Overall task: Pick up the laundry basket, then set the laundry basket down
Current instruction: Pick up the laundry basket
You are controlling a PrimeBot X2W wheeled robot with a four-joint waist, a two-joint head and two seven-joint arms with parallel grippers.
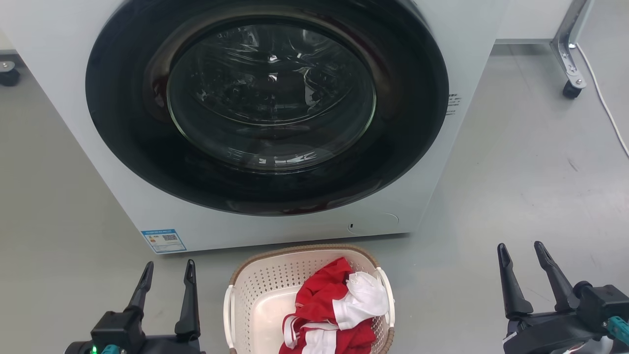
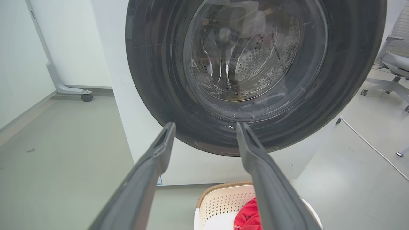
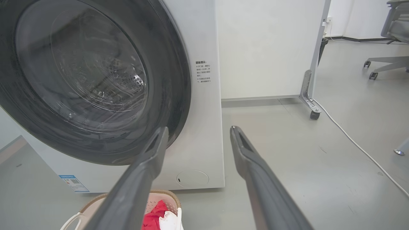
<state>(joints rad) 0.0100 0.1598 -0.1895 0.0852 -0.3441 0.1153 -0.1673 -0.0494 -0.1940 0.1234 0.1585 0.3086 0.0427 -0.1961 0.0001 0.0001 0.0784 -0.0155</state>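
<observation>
Left gripper (image 1: 169,265) and right gripper (image 1: 520,246), fingers apart and empty, hang back from the washer (image 1: 245,226) in the head view. The laundry basket (image 1: 260,290) sits on the floor just before the washer, with both handles (image 1: 227,309) plain and the clothes (image 1: 334,305) heaped toward the right one, so a lift may tilt it. Left wrist view: a finger (image 2: 278,198) covers half the basket. Right wrist view likewise, so a handle could be missed.

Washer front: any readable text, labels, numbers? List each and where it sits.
Blue sticker, lower left corner of the washer front: QR code and fine print, too small to read.
Dark printed notice, washer front right of the door: several short lines, too blurred to read.
Laundry basket and clothes: no text visible.
</observation>
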